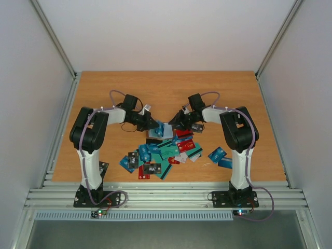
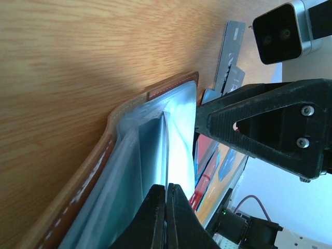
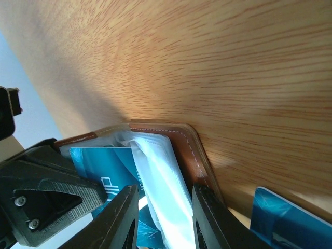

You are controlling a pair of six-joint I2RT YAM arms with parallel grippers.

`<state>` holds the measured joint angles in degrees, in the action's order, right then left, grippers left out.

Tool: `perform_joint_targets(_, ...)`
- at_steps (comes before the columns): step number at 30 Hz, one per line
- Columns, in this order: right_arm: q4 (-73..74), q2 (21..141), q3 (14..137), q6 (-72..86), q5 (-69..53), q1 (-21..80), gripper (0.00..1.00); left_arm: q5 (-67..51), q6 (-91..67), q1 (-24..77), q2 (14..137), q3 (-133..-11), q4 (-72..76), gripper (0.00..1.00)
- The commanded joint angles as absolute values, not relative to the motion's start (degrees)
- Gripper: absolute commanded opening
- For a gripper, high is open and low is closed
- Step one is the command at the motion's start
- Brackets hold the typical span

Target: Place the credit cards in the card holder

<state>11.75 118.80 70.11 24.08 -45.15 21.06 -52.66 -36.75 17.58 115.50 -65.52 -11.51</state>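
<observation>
The brown card holder (image 1: 167,129) lies open at mid-table between both arms, its clear sleeves (image 3: 161,176) fanned up from the leather cover (image 3: 193,150). My left gripper (image 2: 167,189) is shut on a thin blue credit card (image 3: 104,166), seen edge-on in the left wrist view, its far end down among the sleeves of the card holder (image 2: 93,176). My right gripper (image 3: 165,199) is part open around a bundle of the sleeves, which fills the gap between its jaws. Several loose credit cards (image 1: 161,153) lie in a heap just in front of the holder.
Two blue cards (image 1: 220,155) lie apart at the right of the heap; one blue card (image 3: 280,218) shows beside my right jaws. A grey card (image 2: 231,46) and red ones (image 2: 210,161) lie past the holder. The two grippers (image 1: 155,126) (image 1: 175,123) almost touch.
</observation>
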Motion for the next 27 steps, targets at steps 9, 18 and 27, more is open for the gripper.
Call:
perform_joint_targets(9, 24.63, 119.82, 72.41, 21.36, -39.11, 22.72, 0.31, -49.69, -19.88, 18.17, 118.05, -77.14, -26.04, 0.0)
perform_joint_targets(18, 23.39, 118.61, 72.35, 21.05, -39.76, 22.74, 0.31, -43.31, -20.09, 15.8, 105.61, -67.75, -20.85, 0.0)
perform_joint_targets(27, 23.32, 117.17, 70.71, 20.92, -39.53, 22.93, 0.31, -43.53, -22.94, 13.5, 107.34, -63.28, -9.41, 0.0)
